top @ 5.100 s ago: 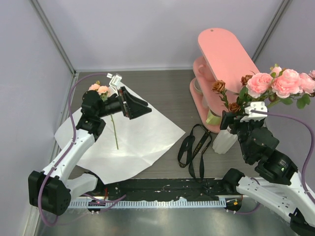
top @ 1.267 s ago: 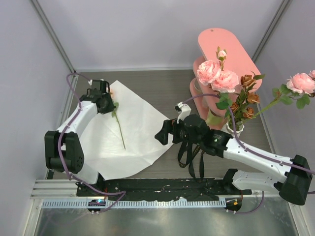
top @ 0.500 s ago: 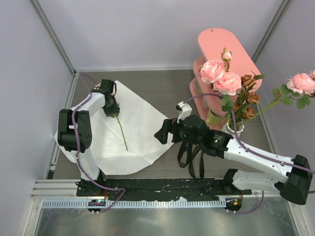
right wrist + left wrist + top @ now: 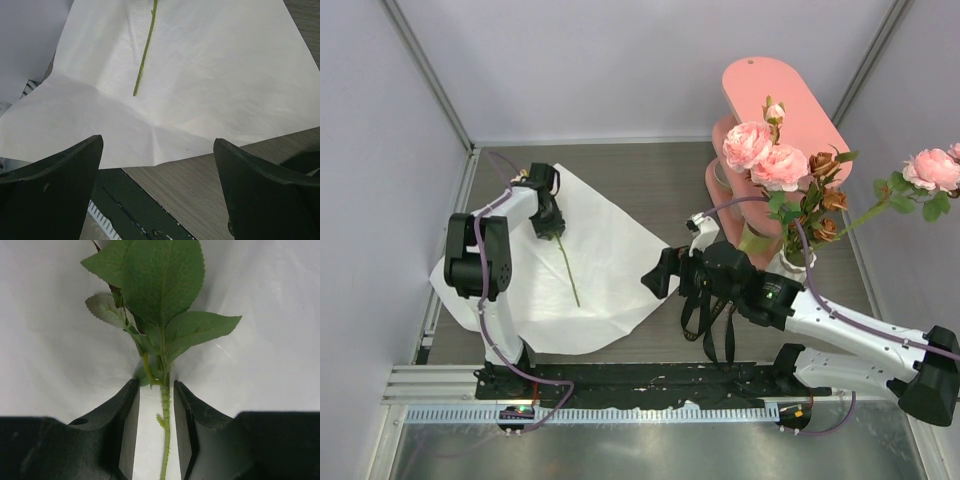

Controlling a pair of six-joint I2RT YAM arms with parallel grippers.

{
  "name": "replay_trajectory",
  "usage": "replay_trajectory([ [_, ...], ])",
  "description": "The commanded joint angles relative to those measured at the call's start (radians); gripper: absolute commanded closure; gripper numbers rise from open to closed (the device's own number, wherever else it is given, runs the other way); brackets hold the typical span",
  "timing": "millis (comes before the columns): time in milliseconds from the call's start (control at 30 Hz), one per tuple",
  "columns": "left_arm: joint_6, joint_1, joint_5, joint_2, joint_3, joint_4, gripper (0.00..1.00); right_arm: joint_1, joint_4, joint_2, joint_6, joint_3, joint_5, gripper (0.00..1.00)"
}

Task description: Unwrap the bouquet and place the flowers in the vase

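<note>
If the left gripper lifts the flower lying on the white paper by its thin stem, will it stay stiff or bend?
Probably light: the flower is one thin stem with few leaves. It may sag a little, since the long bare stem reaches far beyond the left gripper. Being thin and round, it could twist between the fingers.

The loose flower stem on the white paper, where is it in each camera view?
Top external: stem left of centre, slanting down the white paper.
Left wrist: stem in the middle, between the fingers, leaves above.
Right wrist: stem's bare end at the top, left of centre.
Shared landmark: the white paper under it.
</note>
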Motion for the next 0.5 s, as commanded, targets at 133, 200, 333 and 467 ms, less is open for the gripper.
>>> replay_trajectory([
  [133, -0.011, 0.001, -0.034, 0.075, 0.093, -0.030, 0.69, 0.006, 0.041, -0.056, 0.008, -0.021, 0.017, 0.01],
  [200, -0.008, 0.001, -0.040, 0.086, 0.107, -0.036, 0.77, 0.006, 0.036, -0.054, 0.011, -0.021, 0.013, 0.01],
  [333, 0.034, 0.001, -0.086, 0.076, 0.093, -0.022, 0.91, 0.004, 0.029, -0.054, 0.025, -0.020, 0.009, 0.01],
  [467, 0.032, 0.001, -0.092, -0.009, 0.073, -0.007, 1.00, 0.006, 0.013, -0.042, 0.022, -0.014, 0.023, 0.01],
])
